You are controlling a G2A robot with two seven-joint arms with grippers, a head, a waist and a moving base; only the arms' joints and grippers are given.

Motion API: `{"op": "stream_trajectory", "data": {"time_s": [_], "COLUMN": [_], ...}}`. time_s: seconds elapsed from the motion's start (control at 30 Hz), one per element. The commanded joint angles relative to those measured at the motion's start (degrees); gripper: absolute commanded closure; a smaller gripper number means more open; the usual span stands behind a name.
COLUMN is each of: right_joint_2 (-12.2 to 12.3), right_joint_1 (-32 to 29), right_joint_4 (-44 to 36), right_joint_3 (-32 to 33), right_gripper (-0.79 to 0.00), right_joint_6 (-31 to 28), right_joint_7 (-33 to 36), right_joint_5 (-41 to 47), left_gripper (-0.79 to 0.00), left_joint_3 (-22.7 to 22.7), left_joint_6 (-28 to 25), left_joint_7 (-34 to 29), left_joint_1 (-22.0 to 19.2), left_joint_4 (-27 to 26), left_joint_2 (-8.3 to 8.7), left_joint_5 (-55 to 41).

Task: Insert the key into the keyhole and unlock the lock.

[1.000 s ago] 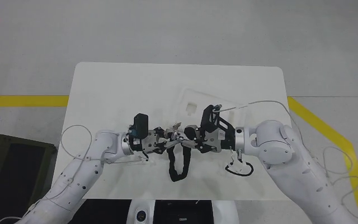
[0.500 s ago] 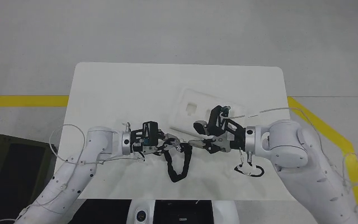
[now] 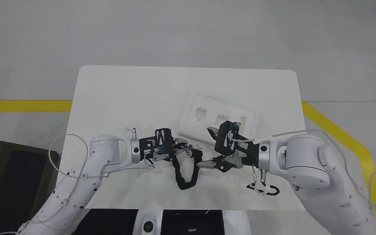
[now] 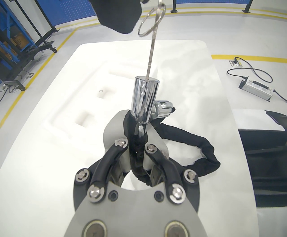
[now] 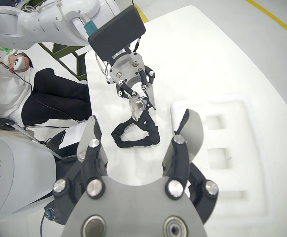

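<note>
The lock cylinder (image 4: 145, 101) appears to be held raised off the counter (image 3: 117, 94), just beside the robot-side edge of the foam tray (image 3: 220, 114).

The left gripper (image 4: 137, 137) fingers are clamped on the black chain (image 4: 192, 143) directly behind the cylinder. This is judged to brace the body against twist and present the keyhole to the other arm.

The key (image 4: 150, 56) is seated in the keyhole, with the key ring (image 4: 152, 21) at its outer end.

Cylinder and key share one long axis. It is pointed away from the left gripper, roughly along that tray edge, toward the right gripper (image 5: 141, 116). The right fingers are spread wide and empty, judged ready for the turn.
</note>
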Motion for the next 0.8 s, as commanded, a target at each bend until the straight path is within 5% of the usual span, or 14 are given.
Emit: {"op": "stream_trajectory", "data": {"time_s": [0.0, 0.4, 0.53, 0.77], "right_joint_2": [0.0, -0.4, -0.5, -0.6], "right_joint_1": [0.3, 2.4, 2.8, 3.3], "right_joint_4": [-0.5, 0.6, 1.3, 2.3], "right_joint_3": [-0.6, -4.1, -4.6, -5.2], "right_gripper": [-0.437, -0.194, 0.0, 0.0], "right_joint_6": [0.2, 3.4, 5.0, 7.1], "right_joint_7": [0.2, 0.5, 0.3, 0.8], "right_joint_5": [-0.3, -0.8, 0.0, 2.2], "left_gripper": [0.0, 0.0, 0.0, 0.0], "left_joint_3": [0.0, 0.8, 0.7, -0.9], "left_joint_6": [0.2, 1.0, 1.7, 4.6], "left_joint_7": [-0.3, -1.6, -1.5, -1.5], "left_joint_1": [0.2, 0.2, 0.4, 2.0], "left_joint_4": [-0.2, -1.3, -1.8, -4.0], "left_joint_2": [-0.02, -0.31, -0.36, -0.19], "left_joint_5": [0.0, 1.1, 1.6, 3.8]}}
